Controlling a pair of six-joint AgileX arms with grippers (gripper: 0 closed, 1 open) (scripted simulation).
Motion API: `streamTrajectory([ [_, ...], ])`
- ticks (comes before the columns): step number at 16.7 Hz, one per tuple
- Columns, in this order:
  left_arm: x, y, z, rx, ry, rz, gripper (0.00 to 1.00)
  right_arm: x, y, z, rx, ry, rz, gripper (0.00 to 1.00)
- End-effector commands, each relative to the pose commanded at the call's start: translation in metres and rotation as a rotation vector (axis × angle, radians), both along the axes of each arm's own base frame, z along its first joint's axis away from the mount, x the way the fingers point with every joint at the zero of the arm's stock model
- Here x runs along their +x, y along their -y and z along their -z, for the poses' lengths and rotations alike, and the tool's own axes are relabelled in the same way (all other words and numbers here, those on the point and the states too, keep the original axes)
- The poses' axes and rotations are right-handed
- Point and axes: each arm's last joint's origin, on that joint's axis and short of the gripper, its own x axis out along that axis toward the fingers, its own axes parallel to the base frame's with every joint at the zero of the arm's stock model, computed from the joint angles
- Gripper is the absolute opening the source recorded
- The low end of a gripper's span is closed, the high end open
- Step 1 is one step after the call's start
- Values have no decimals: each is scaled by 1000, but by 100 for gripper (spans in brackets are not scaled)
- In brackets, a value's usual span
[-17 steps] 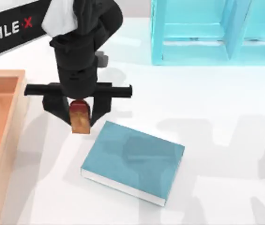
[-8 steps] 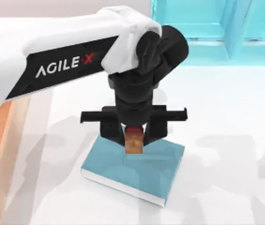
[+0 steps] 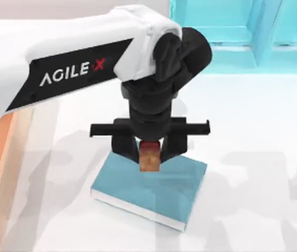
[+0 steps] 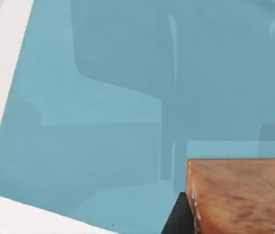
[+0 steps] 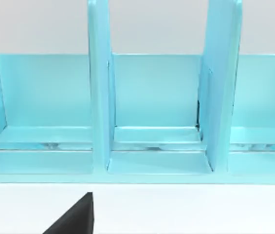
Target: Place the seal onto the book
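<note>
A: where's the seal (image 3: pixel 149 156) at?
B: left hand (image 3: pixel 149 157) has it pinched between both fingers, over the far edge of the book (image 3: pixel 159 197), which lies flat mid-surface (image 3: pixel 253 173). Contact? Can't tell.

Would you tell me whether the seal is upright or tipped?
Upright: the seal hangs red top uppermost in the left gripper, above the book.

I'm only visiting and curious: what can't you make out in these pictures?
- Whether the seal touches the book: the top view looks down at a slant; the left wrist view cuts off its base.
- The book's far edge: behind the left gripper in the top view.
- The right gripper's fingers: the right wrist view faces the shelf.
</note>
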Motion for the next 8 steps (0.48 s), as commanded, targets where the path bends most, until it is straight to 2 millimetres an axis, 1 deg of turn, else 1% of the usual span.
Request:
streamTrajectory([
  [8,0,0,0,0,0,0,60,0,0,0,0,0,0,100],
])
